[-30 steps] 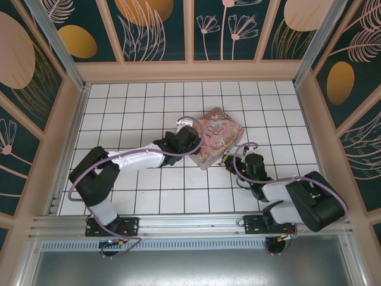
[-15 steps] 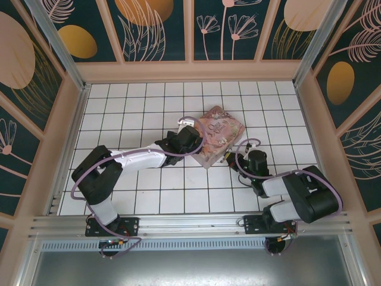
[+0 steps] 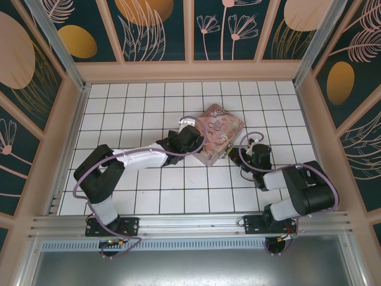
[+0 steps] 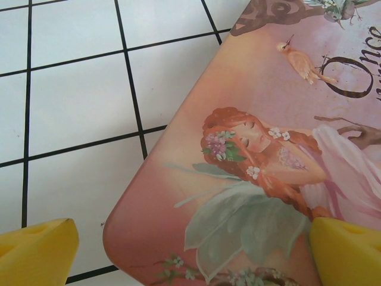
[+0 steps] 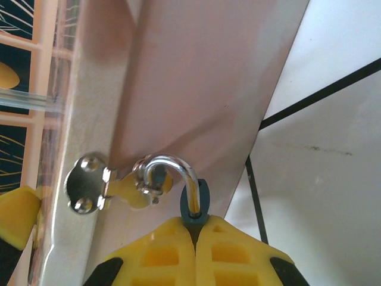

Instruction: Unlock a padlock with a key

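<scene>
Pink on white tiles from above: found the tin box (image 3: 221, 130) skewed on the tabletop (image 3: 119, 107), left end effector (image 3: 195, 142) at its near-left corner, right end effector (image 3: 237, 156) at its right side.

From the left wrist, saw that end effector spread wide across the tin's corner, gripping nothing.

From the right wrist, saw the padlock (image 5: 196, 204) hooked by its shackle through the tin's hasp (image 5: 89, 182), and the right end effector closed tight at its blue body; could not tell whether pinching or merely touching. Judged the padlock light, stiff and slick, best held by the body. Lost its keyhole end behind the yellow pads (image 5: 161, 250).

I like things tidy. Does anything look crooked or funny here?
The box sits crooked, turned against the tiles. Nothing else: the padlock hangs on its clasp, pinched by the right fingers.
</scene>
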Tool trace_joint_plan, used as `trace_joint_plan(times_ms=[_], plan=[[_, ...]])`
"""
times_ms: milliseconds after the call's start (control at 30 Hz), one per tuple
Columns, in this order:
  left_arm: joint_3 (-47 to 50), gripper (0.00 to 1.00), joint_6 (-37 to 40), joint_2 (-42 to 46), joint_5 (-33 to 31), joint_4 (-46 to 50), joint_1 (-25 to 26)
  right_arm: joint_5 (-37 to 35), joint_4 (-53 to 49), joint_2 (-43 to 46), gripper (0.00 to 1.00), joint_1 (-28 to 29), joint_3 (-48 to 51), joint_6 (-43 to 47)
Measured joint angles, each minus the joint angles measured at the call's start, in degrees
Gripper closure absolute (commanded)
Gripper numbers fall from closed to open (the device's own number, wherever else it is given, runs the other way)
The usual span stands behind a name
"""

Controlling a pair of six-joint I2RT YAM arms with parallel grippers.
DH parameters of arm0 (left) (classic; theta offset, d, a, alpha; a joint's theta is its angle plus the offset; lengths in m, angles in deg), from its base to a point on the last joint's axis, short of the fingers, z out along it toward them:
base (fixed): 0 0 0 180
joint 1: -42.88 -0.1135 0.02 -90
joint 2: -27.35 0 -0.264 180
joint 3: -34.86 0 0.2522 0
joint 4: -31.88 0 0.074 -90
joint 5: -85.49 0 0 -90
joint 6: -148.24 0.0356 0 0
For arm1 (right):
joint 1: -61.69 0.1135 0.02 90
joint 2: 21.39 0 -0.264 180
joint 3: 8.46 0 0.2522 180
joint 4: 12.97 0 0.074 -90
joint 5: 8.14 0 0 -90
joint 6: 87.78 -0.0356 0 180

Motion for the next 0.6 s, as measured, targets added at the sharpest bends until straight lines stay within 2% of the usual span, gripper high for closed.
trace_joint_plan(times_ms=[600], plan=[[-0.4,0.02,0.0,-0.6,0.0,-0.6,0.0,4.7,-1.4,-1.6,1.0,-3.8,-2.3,0.1]])
